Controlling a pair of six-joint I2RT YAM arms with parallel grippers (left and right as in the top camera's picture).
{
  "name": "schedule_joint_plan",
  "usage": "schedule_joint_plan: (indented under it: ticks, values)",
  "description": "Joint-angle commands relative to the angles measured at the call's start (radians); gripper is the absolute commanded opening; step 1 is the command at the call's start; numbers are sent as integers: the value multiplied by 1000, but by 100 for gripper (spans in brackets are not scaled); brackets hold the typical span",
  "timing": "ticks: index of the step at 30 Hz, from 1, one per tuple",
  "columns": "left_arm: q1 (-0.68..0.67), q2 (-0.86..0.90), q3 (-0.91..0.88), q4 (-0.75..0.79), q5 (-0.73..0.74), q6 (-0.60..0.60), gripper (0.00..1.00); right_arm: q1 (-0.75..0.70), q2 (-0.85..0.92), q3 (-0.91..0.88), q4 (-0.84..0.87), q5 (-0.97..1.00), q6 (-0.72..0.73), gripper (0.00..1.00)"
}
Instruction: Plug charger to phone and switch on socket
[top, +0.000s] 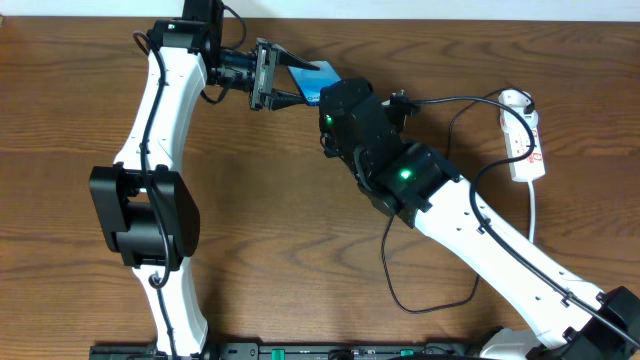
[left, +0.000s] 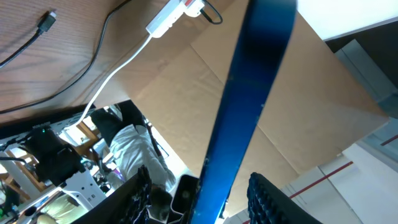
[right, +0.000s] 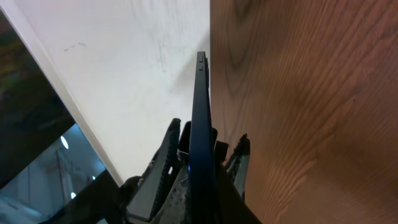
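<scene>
Jaws of my right gripper (right: 208, 134) clench the phone (right: 200, 93), left gripper (left: 202, 186) hold unclear; plugging awaits, so next close the left gripper on the phone to take it over.

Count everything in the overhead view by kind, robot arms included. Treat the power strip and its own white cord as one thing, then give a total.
Robot arms: 2, the left arm and the right arm
Phone: 1
Charger cable: 1
Power strip: 1
Total: 5
</scene>
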Motion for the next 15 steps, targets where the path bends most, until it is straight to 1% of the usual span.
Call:
schedule_joint_plan:
  ticks: [1,2,4,6,12,15]
  values:
    - [-1,-34,21,2,19,-7,47,8,-15,27,10,34,14,2]
    - [-1,-34,21,2,19,-6,43,8,-15,27,10,34,14,2]
    - [-1,-34,21,1,19,-6,40,8,-15,27,10,34,14,2]
    - [-1,-34,21,1,19,-7,35,8,-15,27,13,34,14,2]
    - [-1,-34,21,1,20,-10,33,10,-15,27,25,17,14,2]
    - [-1,-34,21,1,20,-10,25,10,-15,27,37,-3,14,2]
